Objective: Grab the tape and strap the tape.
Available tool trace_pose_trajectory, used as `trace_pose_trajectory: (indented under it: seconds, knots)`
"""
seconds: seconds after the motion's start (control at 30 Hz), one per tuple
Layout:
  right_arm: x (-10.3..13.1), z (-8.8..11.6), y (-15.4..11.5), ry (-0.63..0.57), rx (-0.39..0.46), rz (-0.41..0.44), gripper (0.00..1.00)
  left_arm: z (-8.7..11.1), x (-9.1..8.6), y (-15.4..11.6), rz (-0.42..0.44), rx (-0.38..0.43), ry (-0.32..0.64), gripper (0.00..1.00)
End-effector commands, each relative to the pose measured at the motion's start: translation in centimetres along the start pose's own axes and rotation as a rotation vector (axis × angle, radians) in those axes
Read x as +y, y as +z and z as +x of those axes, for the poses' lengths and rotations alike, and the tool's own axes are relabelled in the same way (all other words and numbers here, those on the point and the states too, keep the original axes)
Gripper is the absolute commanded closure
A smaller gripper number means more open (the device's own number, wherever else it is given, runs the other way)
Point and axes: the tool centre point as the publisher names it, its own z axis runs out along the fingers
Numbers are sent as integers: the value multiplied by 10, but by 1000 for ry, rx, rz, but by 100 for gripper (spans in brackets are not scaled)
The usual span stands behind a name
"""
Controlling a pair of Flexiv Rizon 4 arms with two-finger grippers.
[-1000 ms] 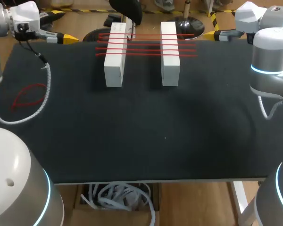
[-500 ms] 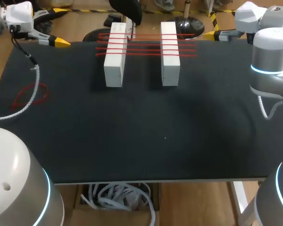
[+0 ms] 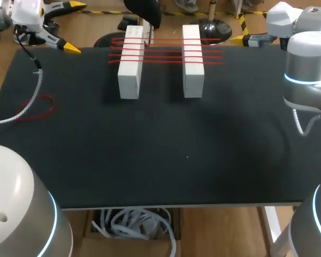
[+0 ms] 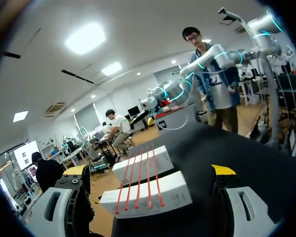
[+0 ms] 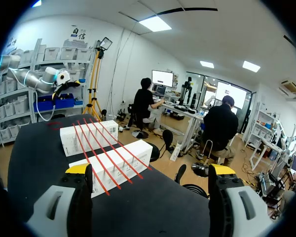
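Two long white blocks [image 3: 129, 64] [image 3: 193, 61] lie side by side at the table's far middle. Several red tape straps [image 3: 163, 51] run across both. One loose red tape loop [image 3: 38, 108] lies on the black mat near the left edge. My left gripper [image 3: 73, 27] hangs open over the far left corner, well beyond the loop; in its wrist view the gripper [image 4: 150, 170] faces the strapped blocks [image 4: 148, 195] with nothing between its fingers. My right gripper [image 3: 241, 37] is open at the far right corner, and in its own view [image 5: 150, 169] it looks across the blocks [image 5: 113, 165].
A white braided cable [image 3: 28, 101] from my left arm droops onto the black mat [image 3: 160, 150] and crosses the loose loop. My right arm's grey body [image 3: 307, 69] stands over the table's right edge.
My left gripper has turned and drawn back toward the far left corner. Its cable has swung left across the red loop. The right arm and the blocks have not moved.
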Motion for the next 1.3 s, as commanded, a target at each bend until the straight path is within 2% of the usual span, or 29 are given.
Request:
trace_pose_trajectory:
  seconds: [0.03, 0.07, 0.17, 0.23, 0.27, 0.3, 0.33, 0.57, 0.7, 0.77, 0.87, 0.9, 1.1, 1.17, 1.3]
  knots:
    - [0, 0, 0, 0, 0, -1, 0, 3, 12, 3, 21, 91, -38, 0]
    - [0, 0, 0, 0, 0, -1, 0, 6, 13, 4, 25, 89, -50, 0]
    - [0, 0, 0, 0, 0, -1, 0, 14, 17, 9, 24, 82, -89, 13]
    - [0, 0, 0, 0, 0, -1, 0, 19, 20, 11, 26, 68, -118, 28]
    - [0, 0, 0, 0, 0, -1, 0, 22, 21, 12, 30, 58, -124, 39]
    - [0, 0, 0, 0, 0, -1, 0, 24, 22, 14, 32, 54, -133, 55]
    - [0, 0, 0, 0, 0, -1, 0, 27, 24, 16, 36, 50, -142, 60]
    - [0, 0, 0, 0, 0, -1, 0, 39, 34, 29, 62, 21, -194, 67]
    - [0, 0, 0, 0, 0, -1, 0, 43, 43, 33, 70, 3, -234, 64]
    - [0, 0, 0, 0, 0, -1, 0, 44, 47, 34, 76, -7, -241, 66]
    - [0, 0, 0, 0, 0, -1, 0, 45, 51, 37, 84, -16, -249, 69]
    - [0, 0, 0, 0, 0, -1, 0, 45, 55, 38, 89, -18, -250, 73]
    - [0, 0, 0, 0, 0, -1, 0, 41, 72, 44, 114, -4, -265, 71]
    - [0, 0, 0, 0, 0, -1, 0, 39, 79, 46, 119, 6, -274, 75]
    - [0, 0, 0, 0, 0, -1, 0, 35, 93, 49, 132, 22, -284, 74]
